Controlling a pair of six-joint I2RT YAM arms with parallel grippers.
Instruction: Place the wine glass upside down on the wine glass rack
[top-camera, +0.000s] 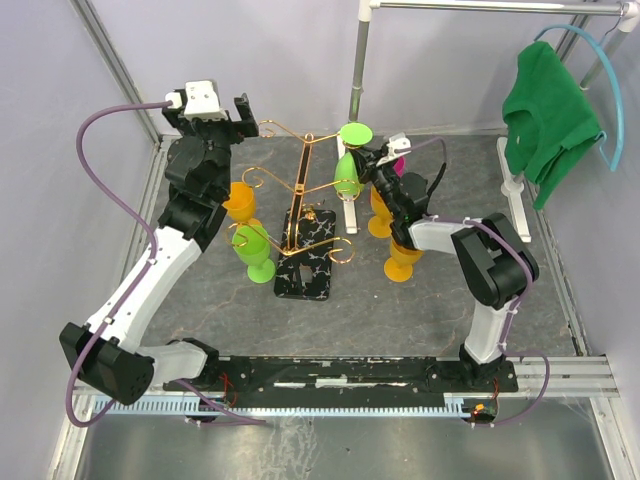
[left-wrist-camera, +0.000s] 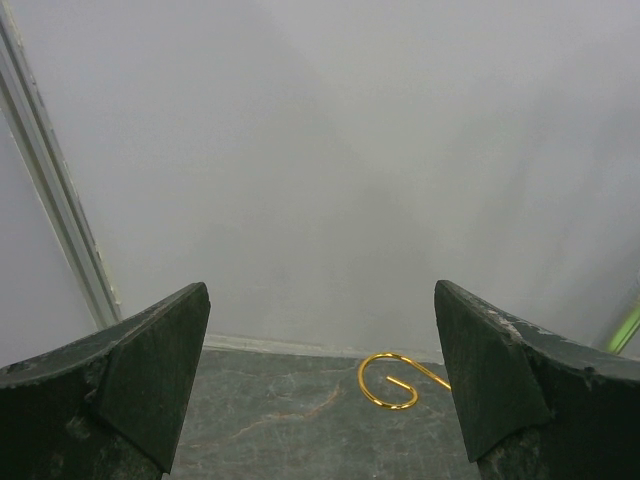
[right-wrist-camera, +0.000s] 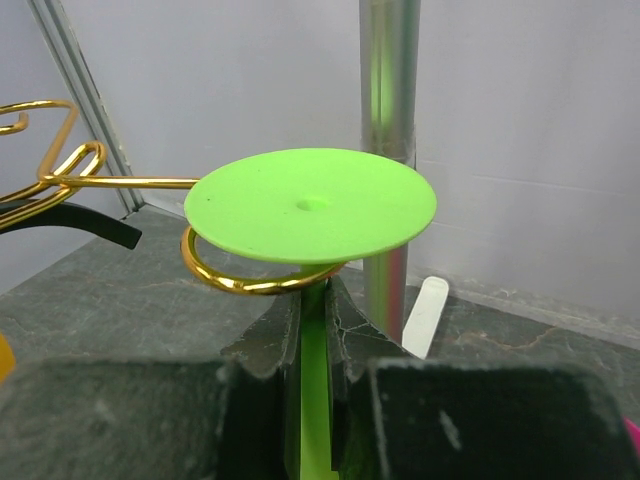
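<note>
The right pincer (right-wrist-camera: 312, 305) is clenched on the stem of the green wine glass (right-wrist-camera: 310, 205), holding it upside down with the foot uppermost, right at an end curl of the gold wine glass rack (right-wrist-camera: 250, 278). The curl sits just beneath the foot (whether it truly rings the stem I can't tell). To do this well, I'd slide the stem fully into the curl, lower until the foot rests on the wire, then let go gently. Room is tight: the white pole stand (right-wrist-camera: 388, 120) is just behind, and an orange glass (top-camera: 403, 262) stands below on the surface (top-camera: 420, 320). The left pincer (left-wrist-camera: 320, 345) hangs released and empty by the rack's other side.
</note>
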